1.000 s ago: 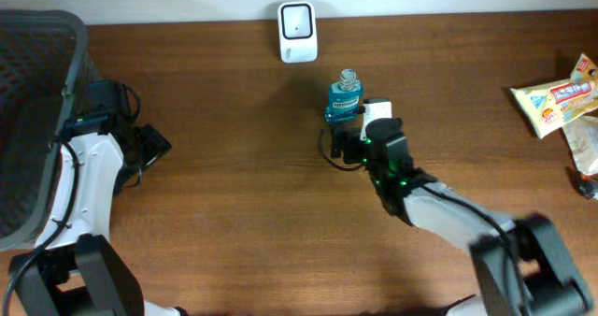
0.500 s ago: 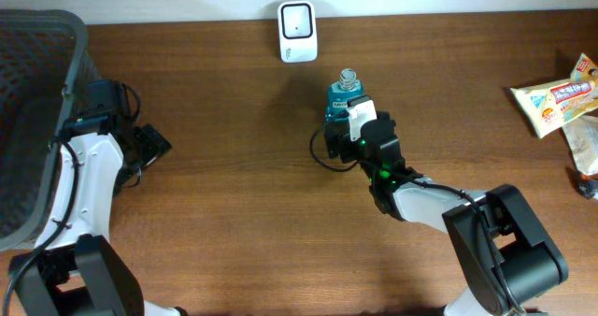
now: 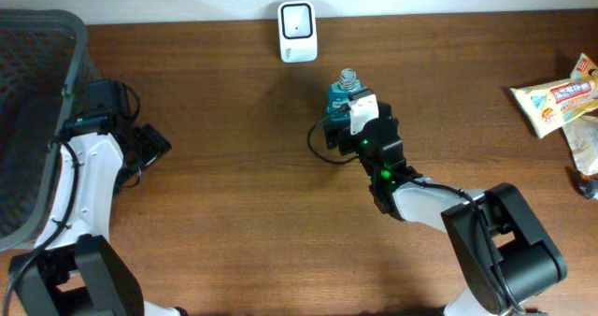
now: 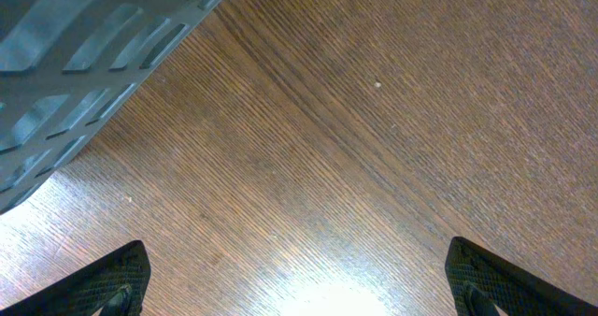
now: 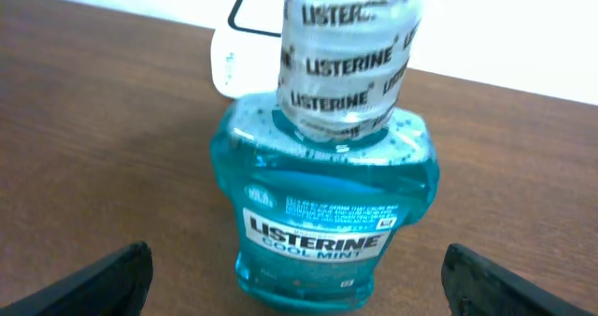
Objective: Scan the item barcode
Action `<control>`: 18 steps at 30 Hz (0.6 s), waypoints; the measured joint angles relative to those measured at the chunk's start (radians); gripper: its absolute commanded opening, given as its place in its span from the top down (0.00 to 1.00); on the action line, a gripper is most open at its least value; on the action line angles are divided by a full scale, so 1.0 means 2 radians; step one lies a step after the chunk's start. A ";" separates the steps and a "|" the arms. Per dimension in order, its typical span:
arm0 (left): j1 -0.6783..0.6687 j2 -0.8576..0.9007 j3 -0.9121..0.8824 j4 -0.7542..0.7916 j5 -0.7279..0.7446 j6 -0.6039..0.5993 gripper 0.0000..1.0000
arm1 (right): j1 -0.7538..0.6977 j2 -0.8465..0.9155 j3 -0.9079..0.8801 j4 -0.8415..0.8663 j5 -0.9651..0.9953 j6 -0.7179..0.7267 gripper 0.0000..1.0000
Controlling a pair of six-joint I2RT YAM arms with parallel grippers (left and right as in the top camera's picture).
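Observation:
A small blue Listerine mouthwash bottle [image 3: 342, 93] stands upright on the brown table, its clear cap wrapped in printed film. In the right wrist view the bottle [image 5: 332, 194] fills the centre with its front label towards me. My right gripper [image 5: 299, 293] is open, and its dark fingertips [image 5: 103, 283] sit wide on either side of the bottle without touching it. From overhead the right gripper [image 3: 355, 120] is right up against the bottle's near side. A white barcode scanner [image 3: 297, 31] stands at the table's back edge. My left gripper [image 3: 154, 143] is open over bare wood.
A dark mesh basket [image 3: 37, 120] fills the far left, and its rim [image 4: 84, 35] shows in the left wrist view. Snack packets [image 3: 556, 96] lie at the right edge of the table. The scanner [image 5: 229, 59] shows just behind the bottle in the right wrist view.
My right arm has reached forward towards the bottle, bringing its open jaws up around it. The left arm and the bottle have not moved.

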 measured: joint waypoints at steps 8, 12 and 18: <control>0.000 0.000 0.000 0.000 0.000 0.000 0.01 | 0.000 0.024 0.000 0.038 0.003 0.005 0.02; 0.000 0.000 0.000 0.000 0.000 0.000 0.01 | 0.000 0.032 0.004 0.041 0.003 0.005 0.02; 0.000 0.000 0.000 0.000 0.000 0.000 0.01 | 0.000 0.055 0.019 0.041 0.018 0.025 0.02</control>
